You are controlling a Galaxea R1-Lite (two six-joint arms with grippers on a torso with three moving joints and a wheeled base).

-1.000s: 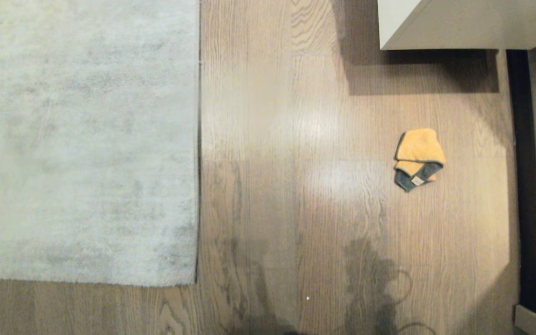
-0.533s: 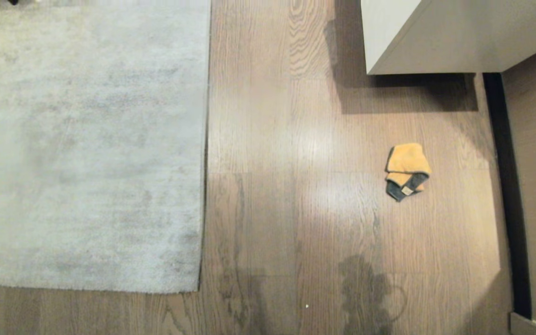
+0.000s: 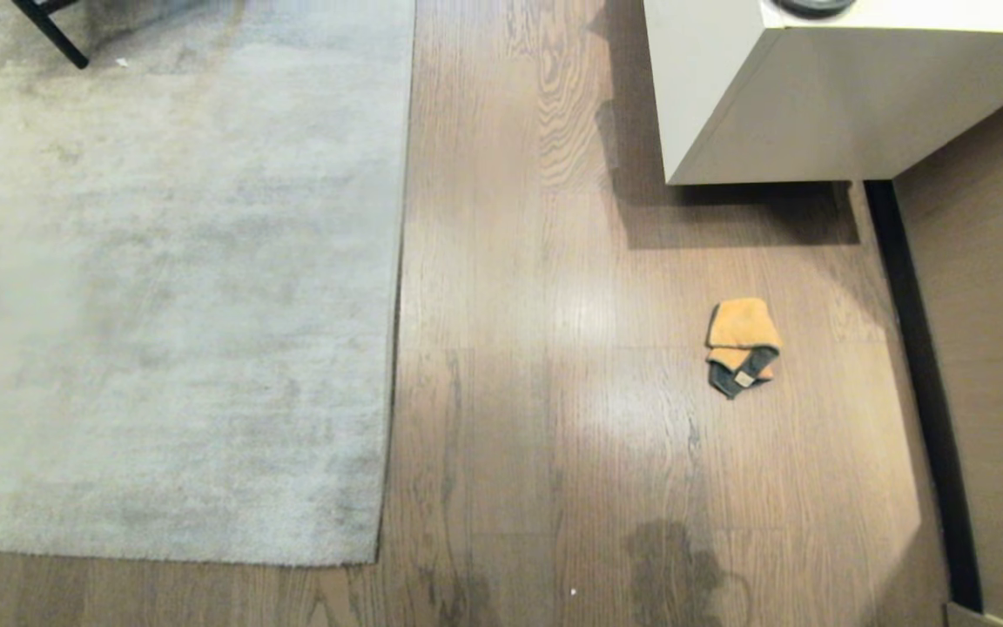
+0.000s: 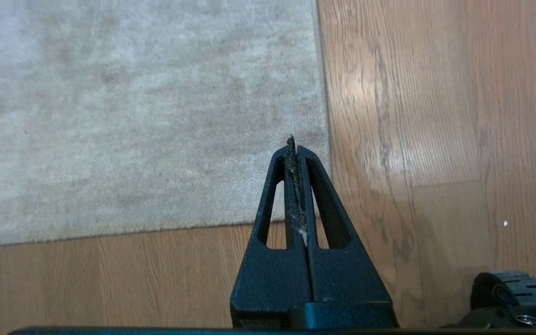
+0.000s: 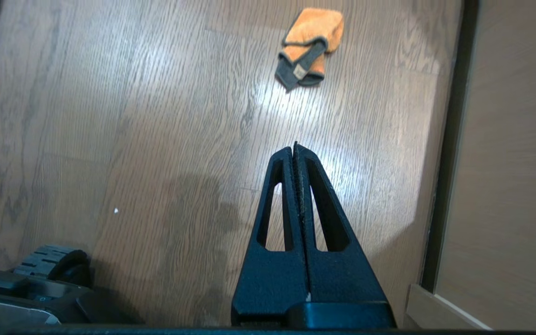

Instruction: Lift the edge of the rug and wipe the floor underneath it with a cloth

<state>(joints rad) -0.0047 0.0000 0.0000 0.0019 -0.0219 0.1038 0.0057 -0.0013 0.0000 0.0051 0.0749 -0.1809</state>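
Note:
The pale grey rug [image 3: 162, 287] lies flat on the left, and its straight rug edge [image 3: 397, 305] runs down to a near corner [image 3: 377, 557]. Brown wood-grain floor [image 3: 536, 348] spreads to the right of it. The orange-yellow cloth [image 3: 739, 344] with its dark grey rim lies folded on the floor, far right of the rug. Neither arm shows in the head view. My left gripper [image 4: 292, 142] hangs shut and empty above the rug corner [image 4: 324, 153]. My right gripper [image 5: 294, 146] is shut and empty, well short of the cloth [image 5: 310, 44].
A white cabinet [image 3: 815, 104] stands at the back right, casting a shadow on the floor. A brown wall panel [image 3: 989, 366] with a dark gap borders the right side. A black furniture leg [image 3: 53, 35] rests on the rug's far part. The robot's wheel [image 5: 58, 263] sits nearby.
The head view has tilted up: rug, cloth and cabinet all slid down the picture and look smaller, and the black furniture leg has come into sight. Nothing on the floor itself moved.

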